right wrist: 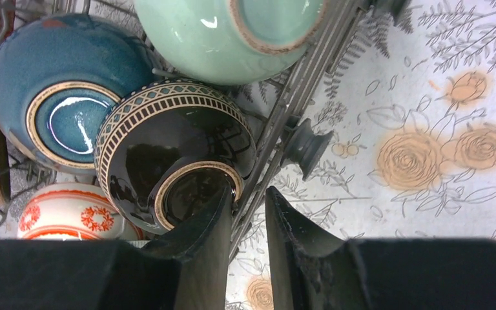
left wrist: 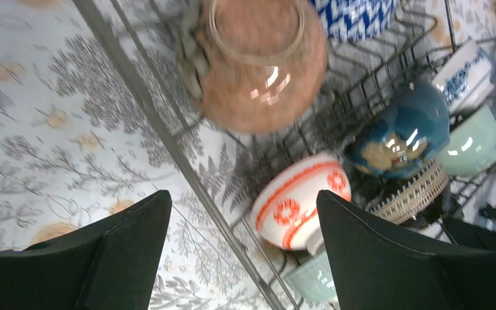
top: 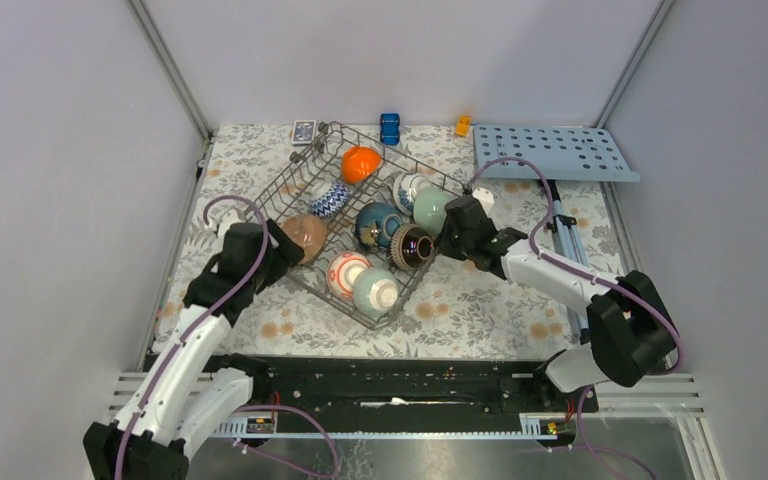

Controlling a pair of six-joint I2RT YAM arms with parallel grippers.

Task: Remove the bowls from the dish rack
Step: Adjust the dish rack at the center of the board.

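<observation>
**Every bowl sat in the rack; your left hand was spread, your right nearly closed**

The flowered tabletop [top: 480,310] carried the dish rack [top: 400,156], which lay skewed across the middle. A light-blue board with holes [top: 555,152] lay at the far right corner.

Your left hand [left wrist: 242,210] hung at the rack's left edge with its fingers spread wide and nothing between them. The reddish-brown bowl [top: 305,236] was just ahead of it, blurred in the wrist view.

Your right hand [right wrist: 248,194] was at the rack's right edge, its fingers drawn close with only a narrow gap. One finger [right wrist: 200,245] lay against the foot ring of the dark brown bowl [top: 412,247]. The rack's edge wire ran into the gap. Whether the fingers pinched anything, you could not tell from these views.

All the bowls were inside the rack:
- The dark blue bowl [top: 375,225] touched the dark brown one.
- A pale green bowl [top: 430,210] sat just beyond them.
- A red-and-white bowl [top: 347,273] and a second pale green bowl [top: 375,293] filled the near corner.
- The blue zigzag bowl [top: 330,198] and the orange bowl [top: 360,163] sat toward the far end.

A small blue toy car [top: 390,128] stood beyond the rack.
</observation>
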